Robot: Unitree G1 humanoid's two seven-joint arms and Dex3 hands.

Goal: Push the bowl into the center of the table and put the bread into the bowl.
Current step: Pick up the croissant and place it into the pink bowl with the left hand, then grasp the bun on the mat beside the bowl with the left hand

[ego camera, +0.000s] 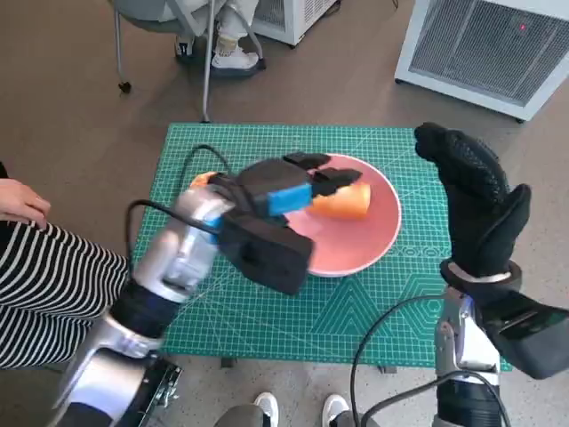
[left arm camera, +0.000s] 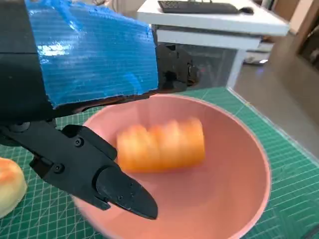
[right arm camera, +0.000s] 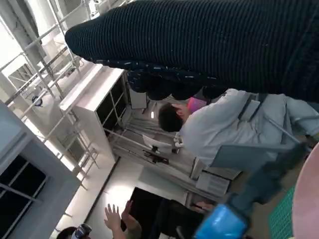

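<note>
Head view: the bread (ego camera: pixel 342 203), an orange roll, is dropping into the pink bowl (ego camera: pixel 378 238) at frame center, long axis left to right. The left hand (ego camera: pixel 298 187) hovers directly over it, fingers spread, holding nothing. The right hand (ego camera: pixel 476 200), open and raised, stands farther right.

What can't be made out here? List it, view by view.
- Head view: left hand covers part of the bread and pink bowl; grip unclear.
- Left wrist view: bread blurred; pale item cut by edge.
- Right wrist view: bread out of view.
</note>
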